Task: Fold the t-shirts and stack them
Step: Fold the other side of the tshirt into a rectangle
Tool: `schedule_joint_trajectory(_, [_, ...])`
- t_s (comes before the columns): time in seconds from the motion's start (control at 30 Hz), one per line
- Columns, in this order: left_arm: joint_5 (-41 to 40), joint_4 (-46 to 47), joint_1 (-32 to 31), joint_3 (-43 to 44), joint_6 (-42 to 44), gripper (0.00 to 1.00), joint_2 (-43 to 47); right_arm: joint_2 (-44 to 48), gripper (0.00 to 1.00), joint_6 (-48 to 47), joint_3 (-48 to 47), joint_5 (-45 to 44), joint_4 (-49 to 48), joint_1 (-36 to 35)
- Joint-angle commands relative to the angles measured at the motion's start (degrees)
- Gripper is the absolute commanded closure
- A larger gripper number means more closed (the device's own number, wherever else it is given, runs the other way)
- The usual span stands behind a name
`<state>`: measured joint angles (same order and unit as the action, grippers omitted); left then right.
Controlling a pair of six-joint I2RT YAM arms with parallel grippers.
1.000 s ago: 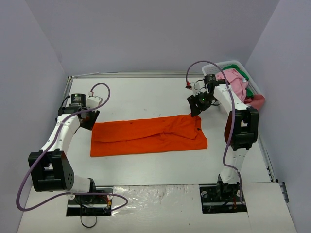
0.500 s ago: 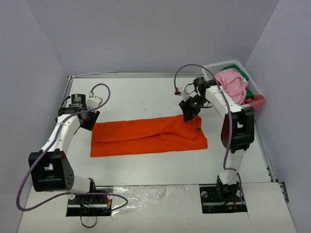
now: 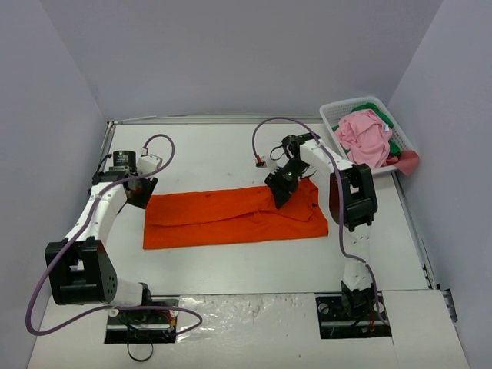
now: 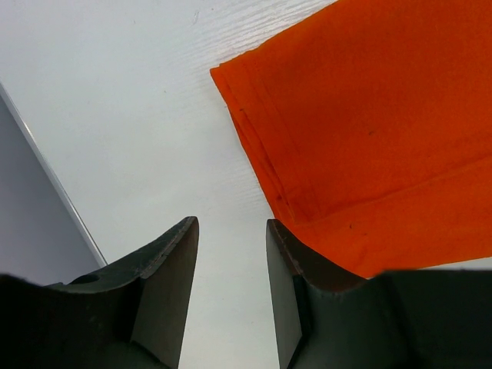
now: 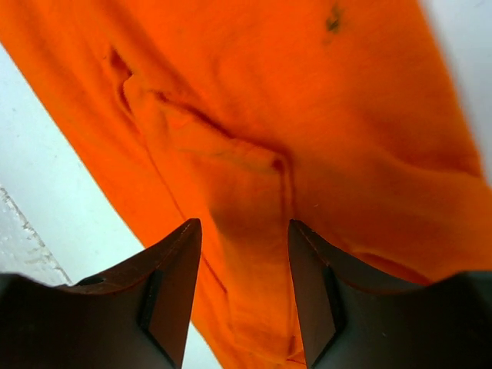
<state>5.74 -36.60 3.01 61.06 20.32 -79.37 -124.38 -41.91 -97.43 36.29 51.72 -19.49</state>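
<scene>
The bright orange t-shirt (image 3: 231, 215) lies folded into a long strip across the middle of the table. My left gripper (image 3: 141, 192) is open and empty, over bare table just beyond the shirt's far left corner (image 4: 231, 77). My right gripper (image 3: 278, 188) is open and empty, hovering over the wrinkled right part of the orange shirt (image 5: 254, 161) near its far edge. A pink t-shirt (image 3: 365, 137) lies heaped in the white basket, with a green one (image 3: 393, 144) showing beneath it.
The white slotted basket (image 3: 332, 115) stands at the far right corner, with a dark red cloth (image 3: 408, 161) hanging over its near end. A small red-tipped connector (image 3: 260, 161) on the right arm's purple cable is held up in the air at the right gripper's wrist. A grey wall (image 4: 38, 223) borders the left side.
My right gripper has swung left from beside the basket to over the orange shirt's right part. The left arm and the shirt have not moved.
</scene>
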Motion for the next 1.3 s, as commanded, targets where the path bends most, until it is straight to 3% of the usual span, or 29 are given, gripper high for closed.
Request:
schedule_joint_trajectory(0.0, [-0.4,-0.4,0.4,-0.1,-0.8,0.6,2.1,-1.6,0.55,-0.5,-5.1,1.1,3.1,0.2])
schedule_joint_trajectory(0.47, [-0.5,-0.1,0.8,-0.2,-0.8,0.6,1.3,-5.0,0.58,-1.2,-7.2,1.5,4.3,-2.1])
schedule_joint_trajectory(0.57, [-0.3,-0.1,0.8,-0.3,-0.8,0.61,1.3,-5.1,0.67,-1.1,-6.8,1.6,4.3,-2.4])
schedule_joint_trajectory(0.67, [-0.3,0.0,0.8,-0.4,-0.8,0.6,1.4,-4.7,0.89,-0.8,-6.6,1.6,4.3,-2.7])
schedule_joint_trajectory(0.77, [-0.1,0.0,0.8,-0.4,-0.8,0.6,1.5,-3.8,0.99,-0.4,-6.1,1.3,4.3,-2.9])
schedule_joint_trajectory(1.27, [1.6,0.1,0.7,-0.9,-0.8,0.6,3.5,3.5,1.0,1.0,0.7,0.2,4.1,-6.0])
